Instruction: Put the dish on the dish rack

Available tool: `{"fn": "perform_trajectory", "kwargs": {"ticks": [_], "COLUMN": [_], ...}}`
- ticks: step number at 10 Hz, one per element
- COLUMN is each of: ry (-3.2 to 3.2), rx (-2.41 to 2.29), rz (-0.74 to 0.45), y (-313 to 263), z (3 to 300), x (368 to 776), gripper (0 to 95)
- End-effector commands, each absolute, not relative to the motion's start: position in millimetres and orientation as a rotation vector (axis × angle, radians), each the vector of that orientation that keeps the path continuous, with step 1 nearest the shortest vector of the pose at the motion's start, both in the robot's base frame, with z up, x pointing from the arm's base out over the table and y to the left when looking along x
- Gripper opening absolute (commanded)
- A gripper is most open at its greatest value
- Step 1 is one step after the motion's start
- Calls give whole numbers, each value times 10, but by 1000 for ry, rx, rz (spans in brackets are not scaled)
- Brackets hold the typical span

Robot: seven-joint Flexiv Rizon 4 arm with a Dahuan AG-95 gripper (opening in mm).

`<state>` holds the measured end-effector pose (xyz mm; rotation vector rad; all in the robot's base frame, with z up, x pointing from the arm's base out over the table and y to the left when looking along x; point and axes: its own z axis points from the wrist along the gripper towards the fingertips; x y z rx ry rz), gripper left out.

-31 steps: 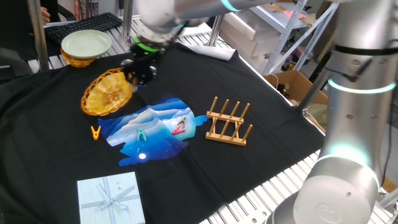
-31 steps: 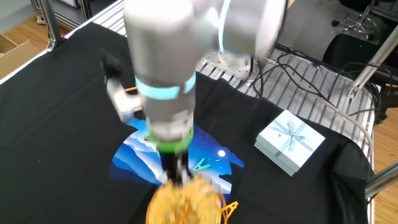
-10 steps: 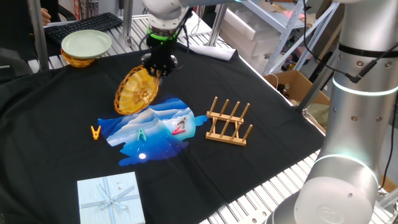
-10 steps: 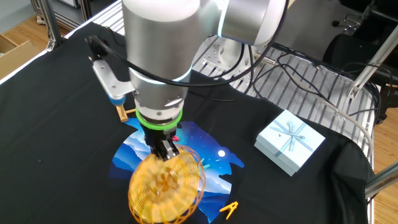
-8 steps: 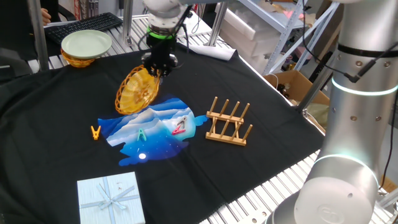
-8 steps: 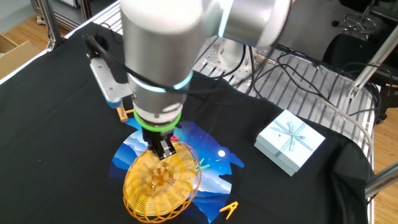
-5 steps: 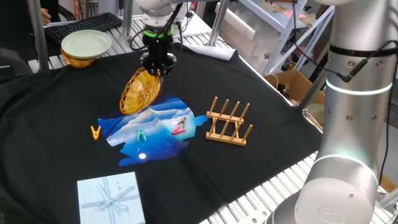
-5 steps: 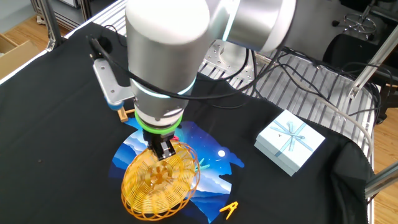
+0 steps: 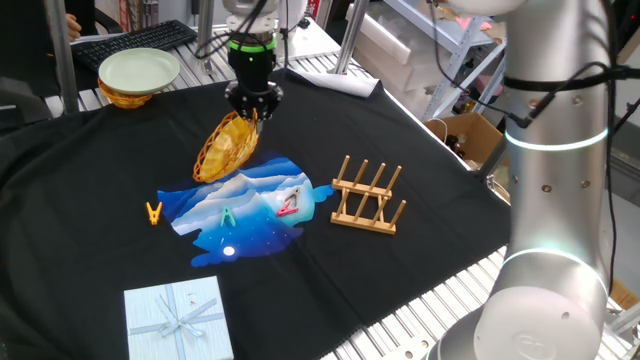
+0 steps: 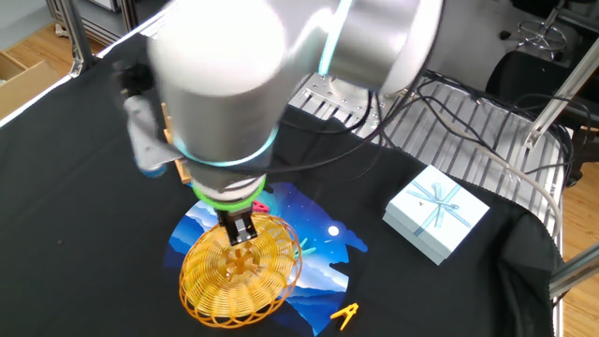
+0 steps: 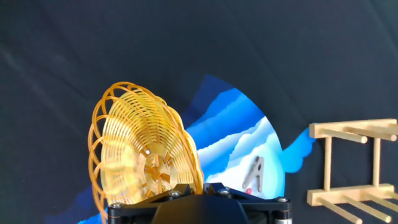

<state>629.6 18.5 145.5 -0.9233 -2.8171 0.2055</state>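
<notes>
The dish (image 9: 225, 147) is a golden woven wicker basket-plate, held tilted on edge above the black cloth. It also shows in the other fixed view (image 10: 241, 271) and in the hand view (image 11: 142, 153). My gripper (image 9: 250, 110) is shut on the dish's upper rim; in the other fixed view the gripper (image 10: 239, 231) grips the rim's top. The dish rack (image 9: 368, 194), light wood with upright pegs, stands to the right of the dish, apart from it, and shows at the right edge of the hand view (image 11: 354, 163).
A blue printed cloth (image 9: 245, 208) lies under the dish with a red clip (image 9: 289, 204) and a green clip (image 9: 229, 216). An orange clip (image 9: 153, 212) lies left. A pale green plate (image 9: 139, 69) sits far left. A gift box (image 9: 179, 318) is near the front.
The gripper has lifted the dish off the cloth, carried it right and turned it up on edge. The rack has not moved.
</notes>
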Motion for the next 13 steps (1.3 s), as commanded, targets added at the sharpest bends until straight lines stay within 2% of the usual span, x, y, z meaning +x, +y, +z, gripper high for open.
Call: {"fn": "perform_trajectory", "kwargs": {"ticks": [1, 4, 6, 9, 13], "ry": [-2795, -2735, -2668, -2614, -2608], "rx": [-916, -1015, -1127, -1178, -1195], "rz": [226, 218, 91, 2, 12], "y": [183, 183, 183, 183, 183], "z": [1452, 1452, 1452, 1452, 1452], "x": [6277, 6277, 6277, 6277, 6277], "gripper": [0, 0, 0, 0, 0]}}
